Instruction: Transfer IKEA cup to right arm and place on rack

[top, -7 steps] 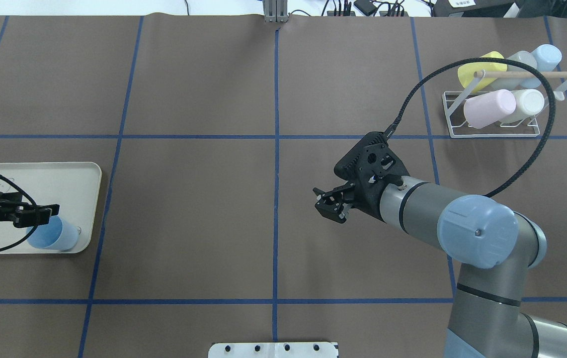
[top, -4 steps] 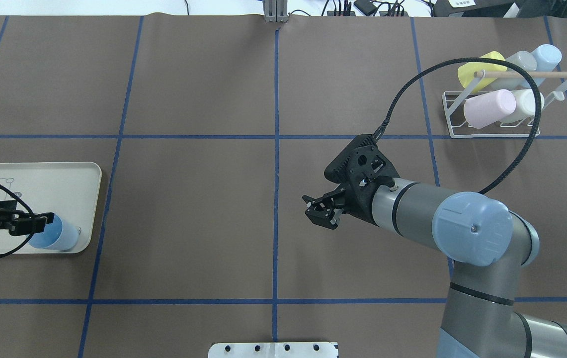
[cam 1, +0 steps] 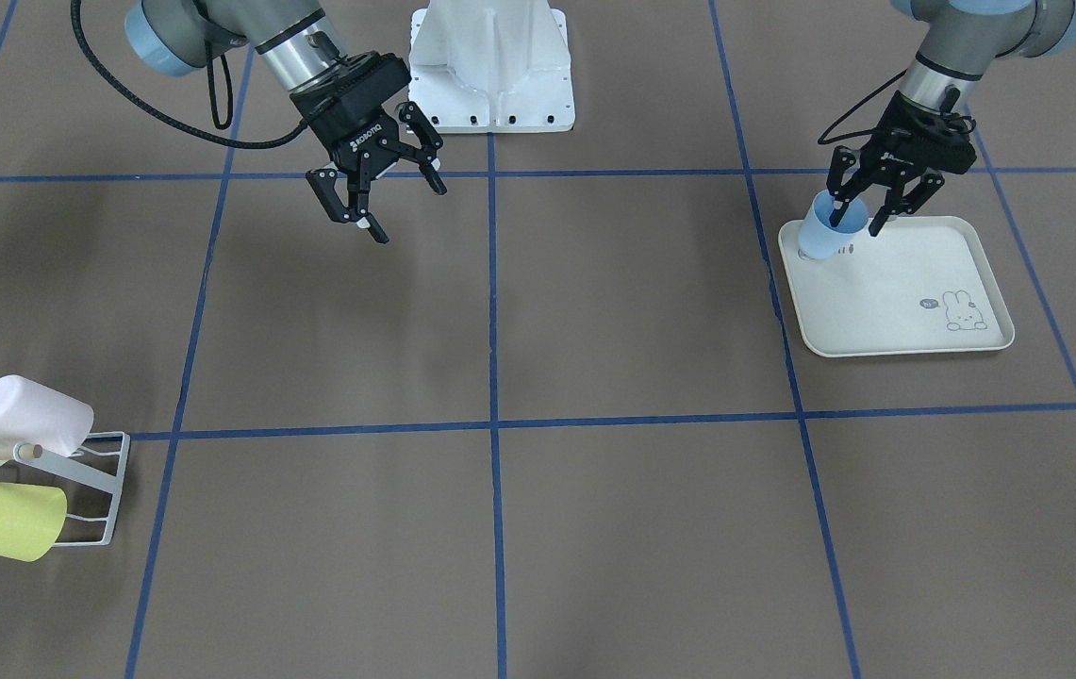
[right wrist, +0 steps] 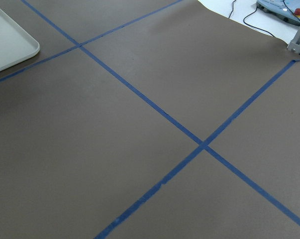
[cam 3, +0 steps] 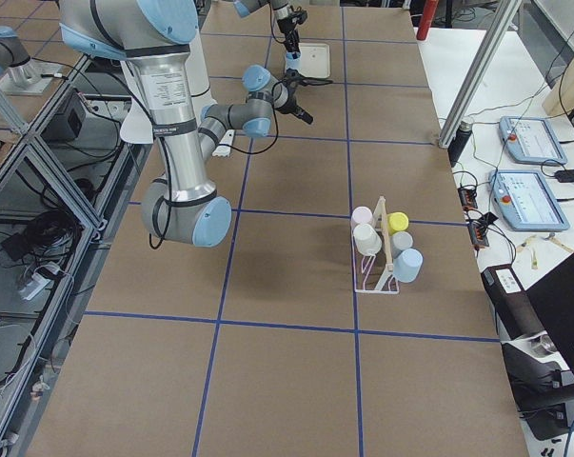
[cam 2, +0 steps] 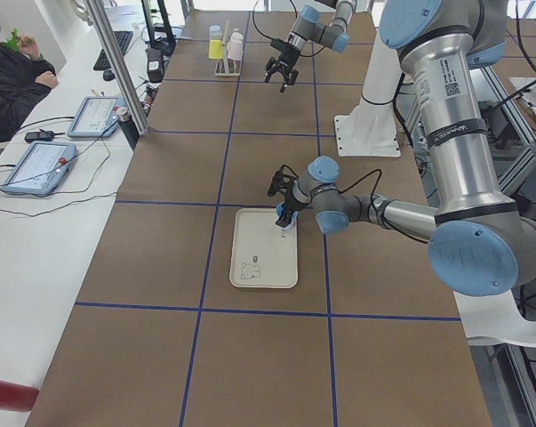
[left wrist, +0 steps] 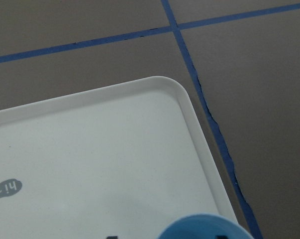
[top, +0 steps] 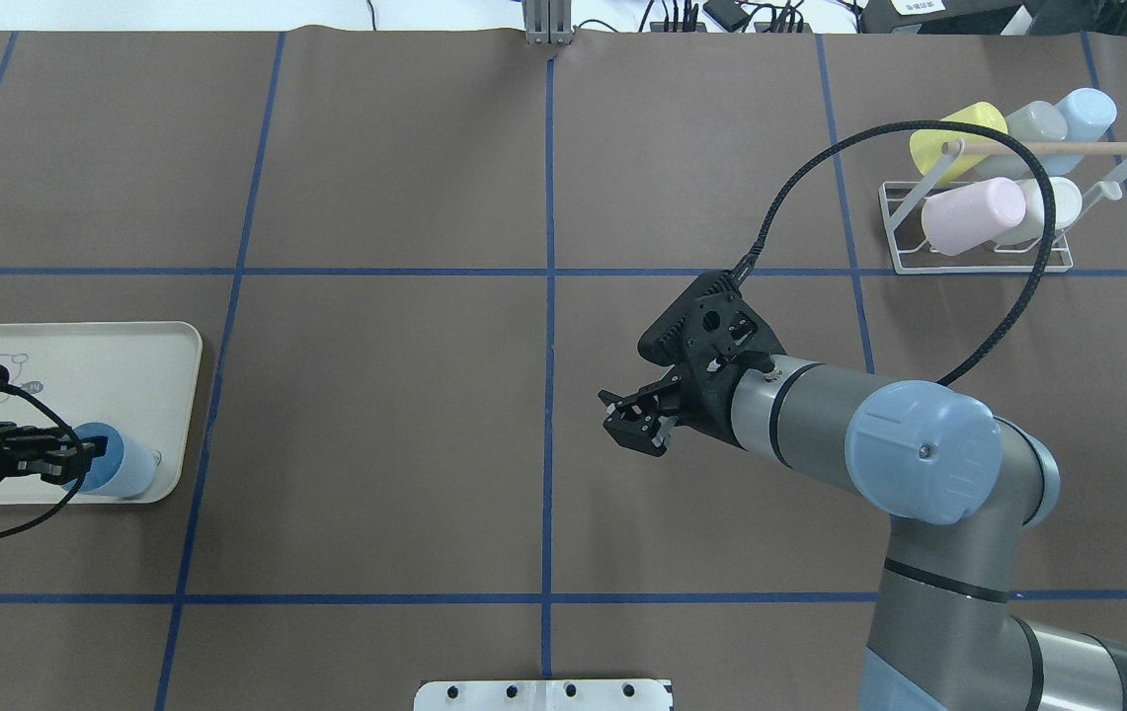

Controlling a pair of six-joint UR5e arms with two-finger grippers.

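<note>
A light-blue IKEA cup (cam 1: 819, 240) (top: 131, 470) stands upright on the near corner of a cream tray (cam 1: 896, 292) (top: 128, 346). My left gripper (cam 1: 853, 226) (top: 89, 461) hangs over the cup's rim, open, with one finger inside the cup and the other outside its wall. The left wrist view shows only the cup's rim (left wrist: 204, 228) at the bottom edge. The right arm's gripper (cam 1: 410, 212) (top: 630, 425) is open and empty above the mat near the table's middle. The white wire rack (top: 978, 262) (cam 1: 94, 490) stands at the far right.
The rack holds several cups: yellow (top: 953, 133), pink (top: 973, 217), grey, light blue and white, under a wooden dowel (top: 1057, 147). The right arm's black cable (top: 1007, 306) loops in front of the rack. A person (cam 2: 14, 67) sits at a side table with tablets.
My left gripper has drawn back toward the robot and sunk onto the cup's rim; the cup has stayed put. The right arm has shifted slightly toward the table's centre line.
</note>
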